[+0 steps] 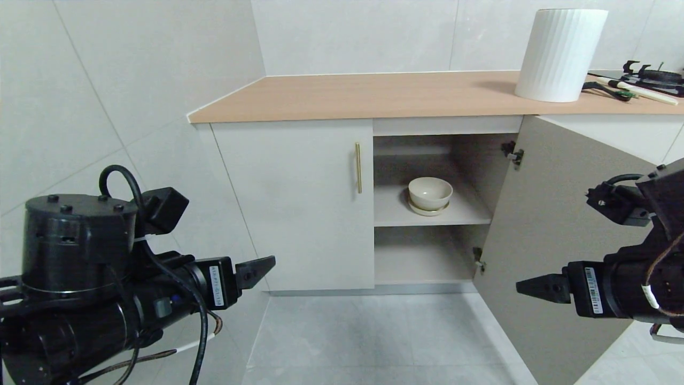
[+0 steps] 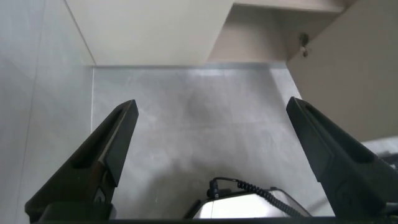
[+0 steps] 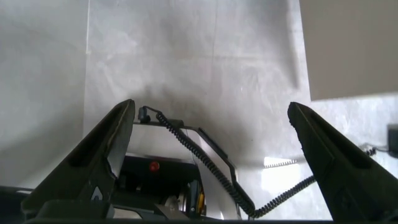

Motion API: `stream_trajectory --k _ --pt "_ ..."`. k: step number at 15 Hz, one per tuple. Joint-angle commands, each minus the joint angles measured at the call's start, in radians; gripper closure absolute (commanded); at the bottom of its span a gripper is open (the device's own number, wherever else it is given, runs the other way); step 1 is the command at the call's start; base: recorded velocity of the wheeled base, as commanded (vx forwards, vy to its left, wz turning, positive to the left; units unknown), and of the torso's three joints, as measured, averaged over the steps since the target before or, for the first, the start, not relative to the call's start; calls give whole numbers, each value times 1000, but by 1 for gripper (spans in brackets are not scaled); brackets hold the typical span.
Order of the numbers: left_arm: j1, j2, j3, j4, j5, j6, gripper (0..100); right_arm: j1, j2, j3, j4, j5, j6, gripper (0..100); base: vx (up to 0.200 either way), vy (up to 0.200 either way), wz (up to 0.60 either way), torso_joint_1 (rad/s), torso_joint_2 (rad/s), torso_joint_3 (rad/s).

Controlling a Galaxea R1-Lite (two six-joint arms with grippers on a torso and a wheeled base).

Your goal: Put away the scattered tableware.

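A cream bowl [image 1: 430,192] rests on a matching saucer [image 1: 427,210] on the middle shelf [image 1: 459,214] of the open cabinet. My left gripper [image 1: 262,267] hangs low at the left, in front of the shut cabinet door, open and empty. In the left wrist view its fingers [image 2: 106,158] spread wide over the grey floor. My right gripper [image 1: 526,287] sits low at the right, beside the open cabinet door [image 1: 539,235], also open with nothing in it. Its fingers [image 3: 102,155] stand far apart in the right wrist view.
The left cabinet door [image 1: 299,203] with a brass handle [image 1: 358,167] is shut. On the wooden countertop [image 1: 374,93] stand a white ribbed cylinder [image 1: 561,53] and utensils [image 1: 636,91] near a stove [image 1: 654,75]. Tiled floor [image 1: 374,337] lies open between the arms.
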Motion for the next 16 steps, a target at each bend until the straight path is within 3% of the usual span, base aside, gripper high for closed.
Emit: stream_trajectory --k 1,13,16 --pt "1 3 0 -2 0 -1 0 0 5 0 -2 0 0 0 0 0 0 0 0 0" --pt "1 5 0 0 2 1 0 14 3 8 -2 -1 0 0 0 0 0 0 0 0" --pt "1 3 9 -3 2 22 0 14 3 12 3 -1 0 0 0 -200 0 -4 4 4"
